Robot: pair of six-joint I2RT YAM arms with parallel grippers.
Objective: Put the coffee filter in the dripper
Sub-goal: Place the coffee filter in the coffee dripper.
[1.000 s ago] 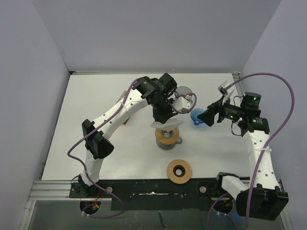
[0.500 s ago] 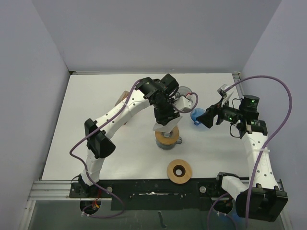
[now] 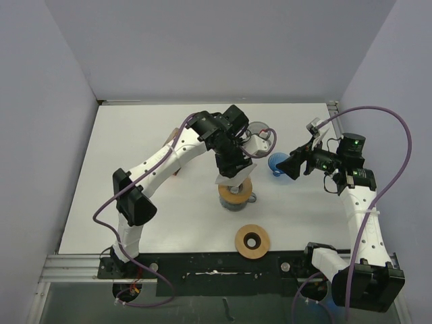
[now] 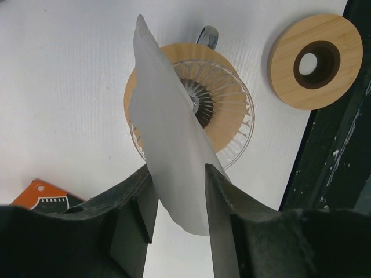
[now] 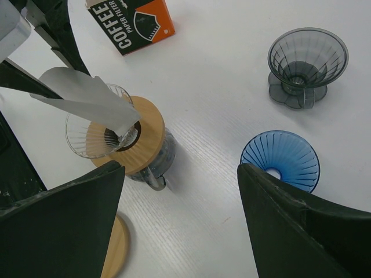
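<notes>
handling as thin, limp white paper, the coffee filter (image 4: pixel 174 145) likely weighs almost nothing and creases easily (best pinched at its upper edge). it leans with its tip inside the ribbed glass dripper (image 4: pixel 235 136), which sits in a smooth wooden collar (image 5: pixel 148 147). the left gripper (image 4: pixel 177 174) has its fingers parted around the paper; the right gripper (image 5: pixel 179 168) hangs wide apart, empty.

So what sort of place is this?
Probably a robot test bench: left arm and right arm bolted at a white table, plain walls around, a blue dripper and filter box laid out.
</notes>
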